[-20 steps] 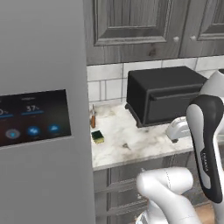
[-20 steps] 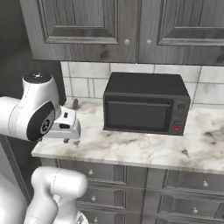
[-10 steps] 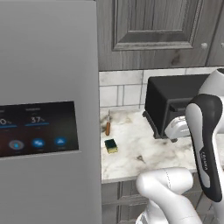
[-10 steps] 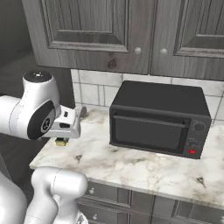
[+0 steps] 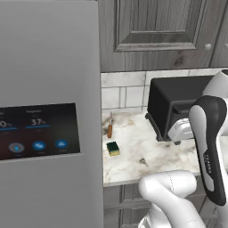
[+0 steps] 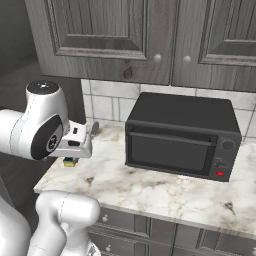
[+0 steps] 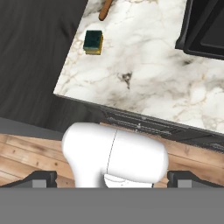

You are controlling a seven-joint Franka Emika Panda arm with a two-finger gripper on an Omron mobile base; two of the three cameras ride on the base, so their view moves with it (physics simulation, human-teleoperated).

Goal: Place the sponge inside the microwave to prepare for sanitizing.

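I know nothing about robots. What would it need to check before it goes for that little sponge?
1. The yellow block sponge with a dark green top lies free on the white marble counter: ok.
2. The hand is open with nothing between its fingertips: ok.
3. The hand is lined up over the sponge: not ok; the sponge sits far off at the top of the hand view.
4. The thin brown-handled utensil lies apart from the sponge: ok.
5. The microwave door is open and ready: not ok; the door is shut.
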